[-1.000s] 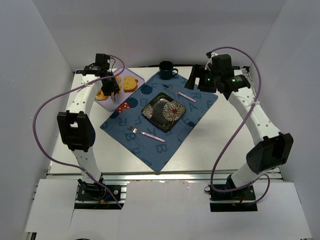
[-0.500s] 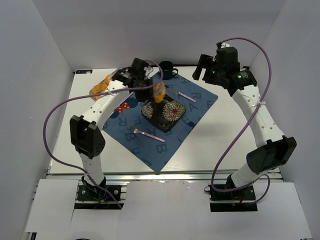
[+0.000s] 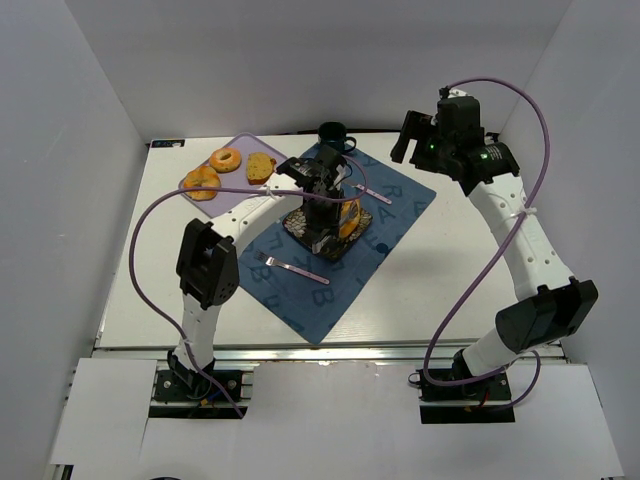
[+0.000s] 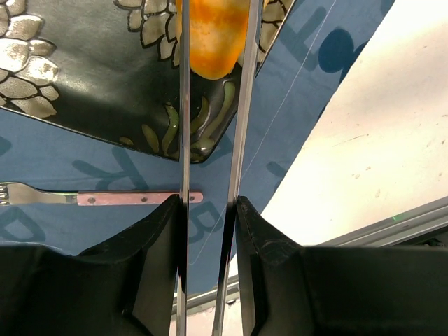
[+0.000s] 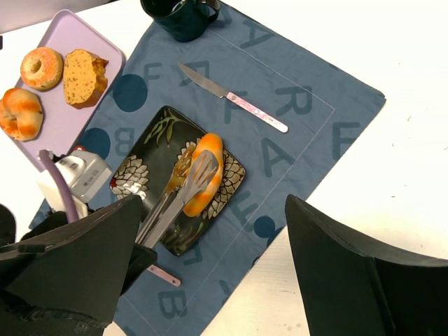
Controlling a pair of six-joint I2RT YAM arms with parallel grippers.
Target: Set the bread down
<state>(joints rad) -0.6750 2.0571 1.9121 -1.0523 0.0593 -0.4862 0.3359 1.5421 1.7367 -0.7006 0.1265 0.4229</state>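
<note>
My left gripper (image 3: 325,203) is shut on a pair of metal tongs (image 4: 183,140). The tongs' blades close on an orange bread roll (image 4: 213,38), which lies on or just above the black flower-patterned plate (image 4: 84,84). The right wrist view shows the roll (image 5: 203,175) between the tongs (image 5: 183,192) on the right part of the plate (image 5: 157,150). My right gripper (image 3: 410,140) is open and empty, high at the back right, far from the plate (image 3: 298,225).
A blue lettered placemat (image 3: 390,215) lies under the plate, with a fork (image 3: 292,266), a knife (image 5: 231,98) and a dark cup (image 3: 333,137). A lilac tray (image 3: 240,143) at the back left holds a doughnut (image 3: 226,159), a bread slice (image 3: 261,166) and a bagel (image 3: 202,181).
My left arm has swung from the lilac tray rightward to the plate, carrying the roll in the tongs, and lowered it there. My right arm rose a little toward the back.
</note>
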